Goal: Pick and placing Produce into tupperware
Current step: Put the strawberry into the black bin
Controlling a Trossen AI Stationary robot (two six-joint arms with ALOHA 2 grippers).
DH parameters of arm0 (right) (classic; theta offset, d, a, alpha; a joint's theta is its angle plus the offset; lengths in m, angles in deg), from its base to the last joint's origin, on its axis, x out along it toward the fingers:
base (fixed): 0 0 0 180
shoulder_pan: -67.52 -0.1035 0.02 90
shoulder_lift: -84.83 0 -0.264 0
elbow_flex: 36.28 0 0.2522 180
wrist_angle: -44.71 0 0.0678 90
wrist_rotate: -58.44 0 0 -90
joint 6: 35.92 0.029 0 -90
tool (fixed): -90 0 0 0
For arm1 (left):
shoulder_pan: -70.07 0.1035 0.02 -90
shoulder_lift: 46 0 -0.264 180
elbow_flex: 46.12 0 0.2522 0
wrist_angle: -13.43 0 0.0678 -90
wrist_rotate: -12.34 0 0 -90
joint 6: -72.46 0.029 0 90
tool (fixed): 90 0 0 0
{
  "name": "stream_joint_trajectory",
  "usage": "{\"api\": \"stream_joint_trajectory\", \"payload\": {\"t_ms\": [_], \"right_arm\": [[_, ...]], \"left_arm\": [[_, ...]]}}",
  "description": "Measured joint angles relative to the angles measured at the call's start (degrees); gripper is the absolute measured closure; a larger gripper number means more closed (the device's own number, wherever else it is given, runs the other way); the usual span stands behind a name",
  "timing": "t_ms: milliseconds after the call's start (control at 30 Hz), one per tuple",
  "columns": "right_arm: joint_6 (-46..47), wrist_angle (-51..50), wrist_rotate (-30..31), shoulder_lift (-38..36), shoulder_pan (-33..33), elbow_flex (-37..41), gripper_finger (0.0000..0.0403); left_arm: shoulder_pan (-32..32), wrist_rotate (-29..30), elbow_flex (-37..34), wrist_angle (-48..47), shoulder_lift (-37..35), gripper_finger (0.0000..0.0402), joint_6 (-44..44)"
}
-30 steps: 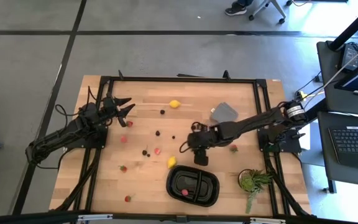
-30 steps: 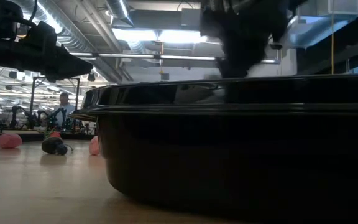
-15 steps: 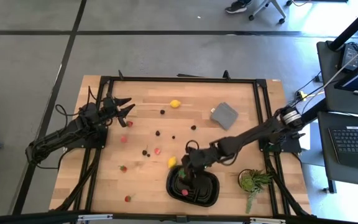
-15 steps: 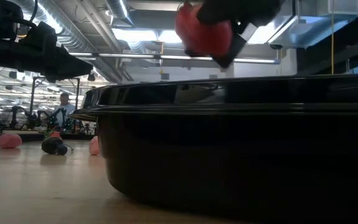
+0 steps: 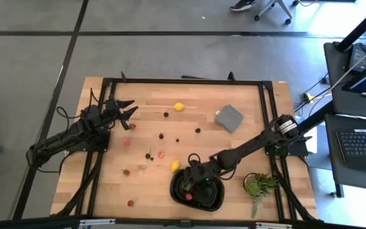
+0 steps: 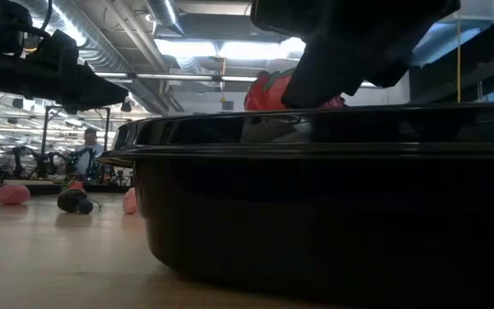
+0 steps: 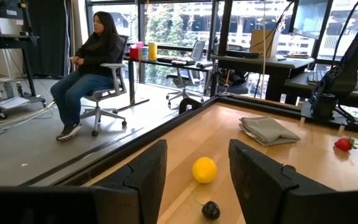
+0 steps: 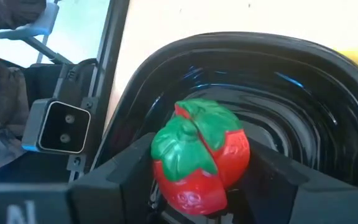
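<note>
R gripper [image 5: 194, 180] over the black shallow plastic compartment tray [image 5: 216, 198] at near-centre table, red plastic strawberry w/ green top [image 8: 199, 155] between its fingers, at about tray rim height. Drop is straight down. L gripper [image 5: 123, 109] idle far-left, part open, holding nothing.

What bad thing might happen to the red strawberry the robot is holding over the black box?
The right gripper holds the red plastic strawberry with green leaves over the black plastic tray, near its rim. Let go there, it might bounce out. Another red piece already lies inside; the strawberry could land on it and roll.
</note>
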Motion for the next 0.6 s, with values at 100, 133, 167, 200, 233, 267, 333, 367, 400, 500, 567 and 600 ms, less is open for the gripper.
{"api": "stream_joint_trajectory", "payload": {"t_ms": [100,133,167,200,233,267,333,367,400,500,567,600], "right_arm": [[0.1,-0.2,0.0,-0.2,0.1,0.0,0.0188],[0.1,-0.1,-0.3,-0.2,0.2,0.0,0.0187],[0.1,-0.2,-1.1,-0.2,0.4,0.0,0.0186],[0.1,-0.3,-2.1,-0.2,0.6,0.0,0.0183],[0.2,-0.3,-3.3,-0.2,1.0,0.0,0.0179],[0.7,-0.4,-4.2,-0.2,1.3,0.0,0.0174],[1.8,-0.6,-5.7,-0.2,2.0,0.0,0.0163],[2.4,-0.6,-6.6,-0.2,2.3,0.0,0.0156],[3.0,-0.7,-7.3,-0.2,2.6,0.0,0.0150],[2.8,-0.7,-8.9,-0.2,3.4,0.0,0.0129],[0.5,-0.9,-9.0,-0.3,3.8,0.0,0.0119],[-0.6,-1.7,-9.0,-0.7,4.0,0.0,0.0116]], "left_arm": [[0.0,0.0,0.0,0.0,0.0,0.0237,-0.2],[0.0,0.0,0.0,0.0,0.0,0.0237,-0.2],[0.0,0.0,0.0,0.0,0.0,0.0237,-0.2],[0.0,0.0,0.0,0.0,0.0,0.0237,-0.2],[0.0,0.0,0.0,0.0,0.0,0.0237,-0.2],[0.0,0.0,0.0,0.0,0.0,0.0237,-0.2],[0.0,0.0,0.0,0.0,0.0,0.0237,-0.2],[0.0,0.0,0.0,0.0,0.0,0.0237,-0.2],[0.0,0.0,0.0,0.0,0.0,0.0237,-0.2],[0.0,0.0,0.0,0.0,0.0,0.0237,-0.2],[0.0,0.0,0.0,0.0,0.0,0.0237,-0.2],[0.0,0.0,0.0,0.0,0.0,0.0237,-0.2]]}}
